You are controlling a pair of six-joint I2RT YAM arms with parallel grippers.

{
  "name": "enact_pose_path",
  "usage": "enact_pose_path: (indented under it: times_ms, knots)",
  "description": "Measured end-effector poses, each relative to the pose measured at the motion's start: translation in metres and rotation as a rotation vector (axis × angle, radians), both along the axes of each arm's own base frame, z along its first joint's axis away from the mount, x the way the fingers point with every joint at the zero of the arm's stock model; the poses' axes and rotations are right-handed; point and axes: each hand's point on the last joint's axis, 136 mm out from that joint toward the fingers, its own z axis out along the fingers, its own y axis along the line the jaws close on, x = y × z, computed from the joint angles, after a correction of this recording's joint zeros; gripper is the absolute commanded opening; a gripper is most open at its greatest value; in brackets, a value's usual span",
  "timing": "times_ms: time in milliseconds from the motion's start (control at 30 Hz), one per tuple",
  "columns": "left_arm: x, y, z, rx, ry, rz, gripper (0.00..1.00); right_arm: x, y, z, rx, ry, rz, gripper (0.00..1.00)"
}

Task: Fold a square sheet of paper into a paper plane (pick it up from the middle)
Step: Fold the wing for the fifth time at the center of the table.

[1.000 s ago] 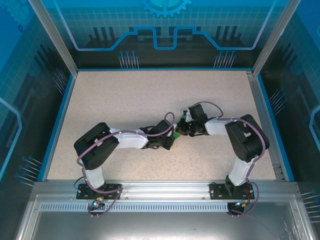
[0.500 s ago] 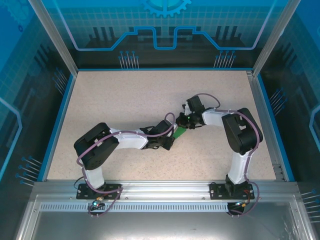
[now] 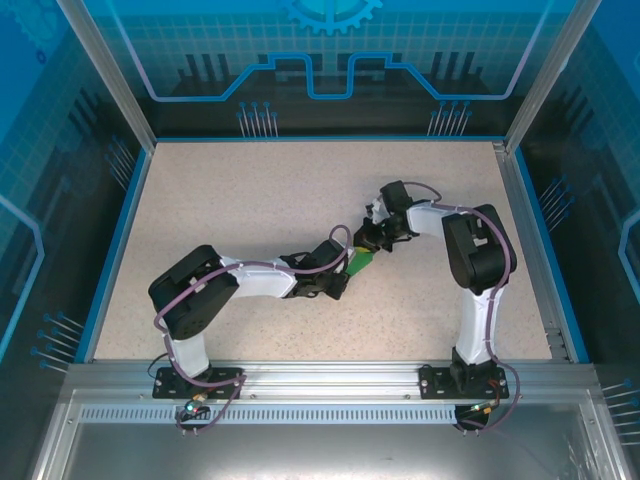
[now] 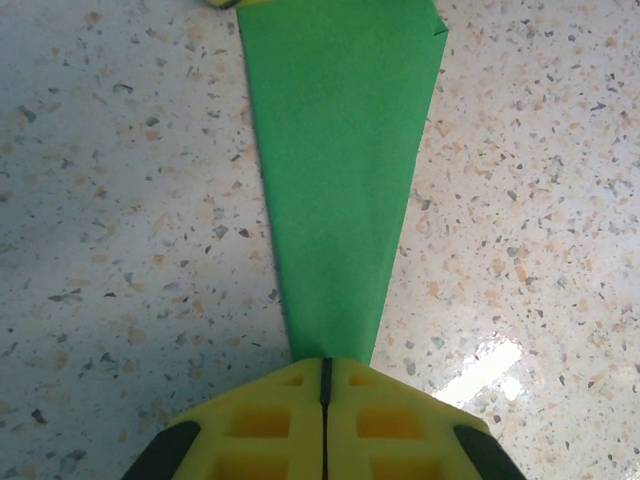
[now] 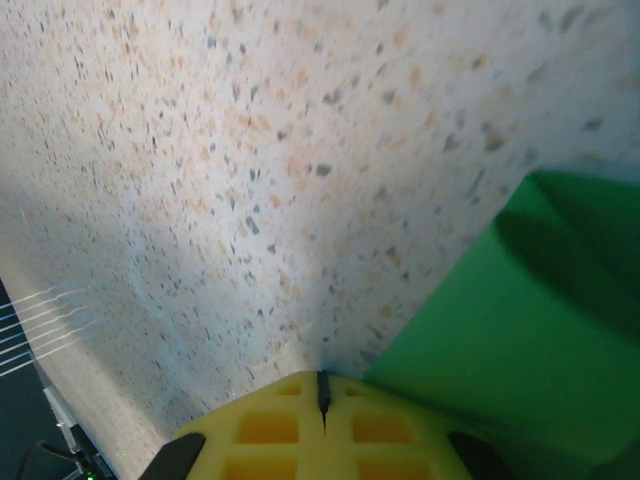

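Left jaws, closed, sat on the narrow tip of the paper plane (image 4: 335, 180). It widened straight ahead toward the right jaws, also closed.

two arms, left arm (image 3: 255, 280) and right arm (image 3: 478, 262), each built of white link covers between bulky black joint housings. a thin purple cable (image 3: 262, 266) runs in loops along each one. each stands on a black base plate (image 3: 197, 379) with a small plug below it showing green and orange dots. the left gripper (image 4: 324, 365) has yellow pads (image 4: 270, 420) with square recesses, a thin dark seam and rounded black corners. the right gripper (image 5: 322, 385) looks the same.
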Motion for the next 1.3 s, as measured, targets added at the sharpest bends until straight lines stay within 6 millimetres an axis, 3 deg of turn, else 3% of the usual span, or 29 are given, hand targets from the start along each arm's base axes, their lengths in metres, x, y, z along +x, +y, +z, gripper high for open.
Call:
enact_pose_path:
  times_ms: [233, 467, 700, 867, 1033, 1300]
  knots:
    - [0.0, 0.0, 0.0, 0.001, -0.001, 0.001, 0.07, 0.028, -0.012, 0.002, -0.016, -0.025, -0.042, 0.0]
    - [0.0, 0.0, 0.0, 0.001, -0.001, 0.002, 0.08, 0.082, -0.056, 0.006, -0.097, -0.143, -0.17, 0.0]
    - [0.002, -0.003, 0.003, -0.009, -0.004, 0.0, 0.13, 0.097, -0.08, 0.011, -0.15, -0.203, -0.222, 0.0]
    - [-0.001, -0.005, 0.006, -0.009, 0.026, -0.01, 0.19, 0.079, -0.081, 0.039, -0.131, -0.245, -0.219, 0.0]
    - [-0.009, -0.004, 0.009, 0.012, 0.084, -0.024, 0.33, 0.041, -0.08, 0.064, -0.089, -0.276, -0.205, 0.07]
    - [-0.018, 0.006, 0.021, 0.08, 0.145, -0.025, 0.48, -0.024, -0.081, 0.059, -0.061, -0.239, -0.184, 0.2]
